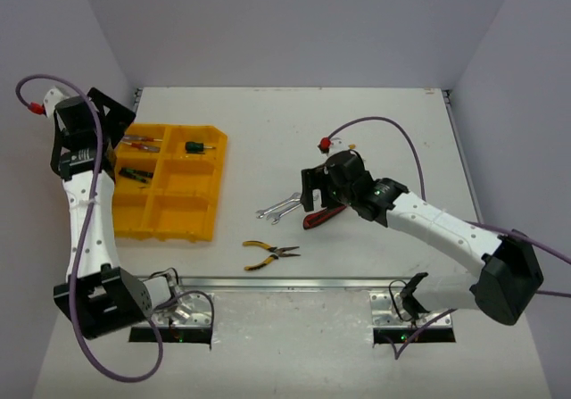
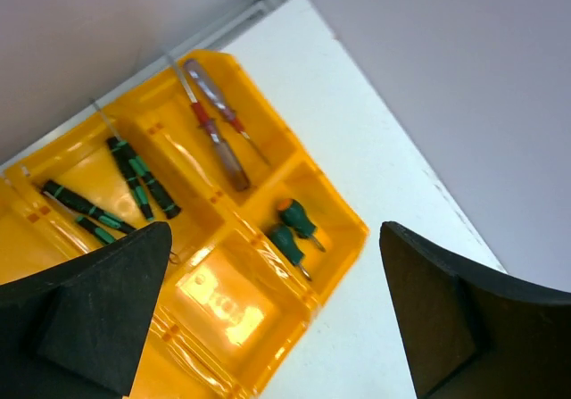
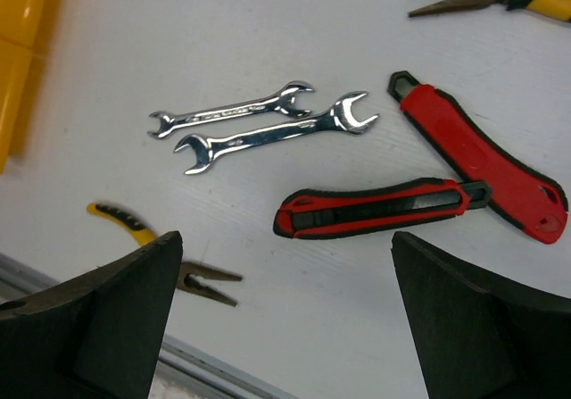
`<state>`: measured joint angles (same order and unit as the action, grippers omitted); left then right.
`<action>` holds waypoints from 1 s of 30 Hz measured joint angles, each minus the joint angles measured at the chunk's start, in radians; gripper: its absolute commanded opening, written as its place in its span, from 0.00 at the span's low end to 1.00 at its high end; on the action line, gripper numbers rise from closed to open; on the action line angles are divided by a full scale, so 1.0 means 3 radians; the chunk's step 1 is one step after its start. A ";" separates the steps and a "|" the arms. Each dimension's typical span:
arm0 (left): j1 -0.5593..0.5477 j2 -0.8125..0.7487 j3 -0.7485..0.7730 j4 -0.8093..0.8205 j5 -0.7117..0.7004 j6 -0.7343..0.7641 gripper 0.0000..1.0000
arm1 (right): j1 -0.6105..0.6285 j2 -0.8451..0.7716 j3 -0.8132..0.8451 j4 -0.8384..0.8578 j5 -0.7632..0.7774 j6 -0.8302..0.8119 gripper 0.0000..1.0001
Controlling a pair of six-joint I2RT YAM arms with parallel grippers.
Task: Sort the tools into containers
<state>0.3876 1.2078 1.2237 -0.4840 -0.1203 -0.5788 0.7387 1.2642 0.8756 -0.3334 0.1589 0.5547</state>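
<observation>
Beneath the right gripper (image 3: 287, 256), jaws spread empty, lie two silver open-end wrenches (image 3: 277, 131) and red-black cutters (image 3: 375, 210), which the top view half hides; the left gripper (image 2: 275, 247) gapes empty over the bright yellow plastic tray (image 2: 223, 314).

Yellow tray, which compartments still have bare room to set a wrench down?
Bare: the near row and the middle compartment right of the green-black screwdrivers. Crowded: the far row, holding red screwdrivers and stubby green screwdrivers.
</observation>
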 measured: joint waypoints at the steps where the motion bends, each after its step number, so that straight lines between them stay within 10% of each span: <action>1: -0.0047 -0.0154 -0.0058 0.0043 0.0056 0.0043 1.00 | -0.0003 0.0103 0.0091 -0.0077 0.0131 0.0070 0.99; 8: -0.0896 -0.1176 -0.1006 0.0141 0.0283 0.0271 1.00 | -0.0093 0.0981 0.0828 -0.0493 0.0595 0.0605 0.80; 18: -0.1071 -0.1658 -0.1502 -0.0176 0.0216 0.0589 1.00 | -0.0122 0.2101 0.1845 -0.1382 0.0955 0.1931 0.56; 30: -0.1214 -0.1851 -0.1586 -0.0072 0.0331 0.0705 1.00 | -0.0079 0.1856 0.1328 -0.1896 0.1032 0.3130 0.65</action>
<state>0.0234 0.6524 0.7479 -0.5055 -0.0210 -0.3674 0.7149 1.8209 1.2741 -0.9022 0.4686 1.4937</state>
